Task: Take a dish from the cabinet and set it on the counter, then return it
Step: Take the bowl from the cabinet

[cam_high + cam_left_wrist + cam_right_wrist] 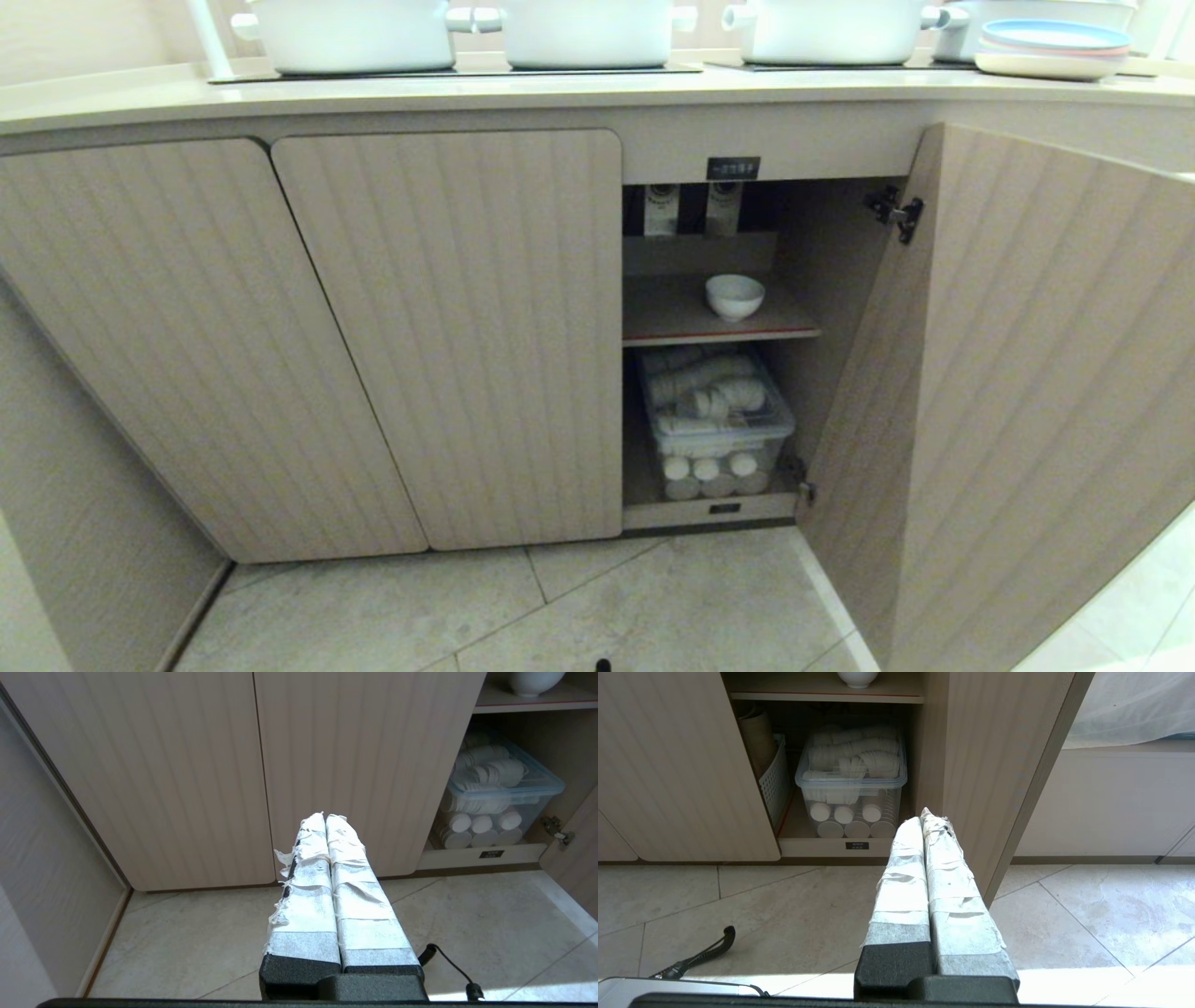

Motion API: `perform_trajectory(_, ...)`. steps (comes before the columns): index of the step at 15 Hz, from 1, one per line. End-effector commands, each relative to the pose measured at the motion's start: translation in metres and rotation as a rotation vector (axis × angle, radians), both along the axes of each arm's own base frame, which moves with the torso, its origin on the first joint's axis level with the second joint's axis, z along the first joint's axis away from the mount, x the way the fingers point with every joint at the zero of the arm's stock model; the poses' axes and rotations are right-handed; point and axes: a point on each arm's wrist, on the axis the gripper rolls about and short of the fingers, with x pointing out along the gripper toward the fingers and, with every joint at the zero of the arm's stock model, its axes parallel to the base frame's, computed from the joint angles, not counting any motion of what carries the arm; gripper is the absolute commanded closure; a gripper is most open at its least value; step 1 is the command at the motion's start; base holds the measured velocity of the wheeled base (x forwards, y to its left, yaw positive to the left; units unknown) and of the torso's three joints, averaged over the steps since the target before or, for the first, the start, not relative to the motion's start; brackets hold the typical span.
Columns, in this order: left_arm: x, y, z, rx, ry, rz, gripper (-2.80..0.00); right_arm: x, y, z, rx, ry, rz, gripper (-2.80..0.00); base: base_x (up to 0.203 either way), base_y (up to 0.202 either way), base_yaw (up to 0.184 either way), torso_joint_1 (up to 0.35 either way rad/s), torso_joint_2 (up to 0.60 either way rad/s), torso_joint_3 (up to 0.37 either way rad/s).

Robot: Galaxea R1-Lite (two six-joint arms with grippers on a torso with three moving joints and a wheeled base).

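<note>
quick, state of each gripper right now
left gripper: shut, holding nothing.
right gripper: shut, holding nothing.

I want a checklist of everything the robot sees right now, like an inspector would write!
Surface: counter holds white lidded pots and stacked plates.
Job's things: dish upright on the inner shelf of the cabinet; right-hand door open.
Clutter: clear lidded bin of white cups below the shelf; white basket beside it.
Grippers: left gripper and right gripper both shut, empty, low over the floor, away from the dish.
Cables: black cable by the left gripper; another near the right.
Surroundings: tiled floor.
</note>
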Motion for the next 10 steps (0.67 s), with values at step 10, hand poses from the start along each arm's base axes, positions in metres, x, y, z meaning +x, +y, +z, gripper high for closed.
perform_trajectory(10,0.0000,0.0000,0.0000,0.000,0.000,0.000,0.00,0.0001,0.0000,0.0001,-0.001,0.001,0.001,0.00,0.086,0.000,0.000,0.000,0.00,0.001)
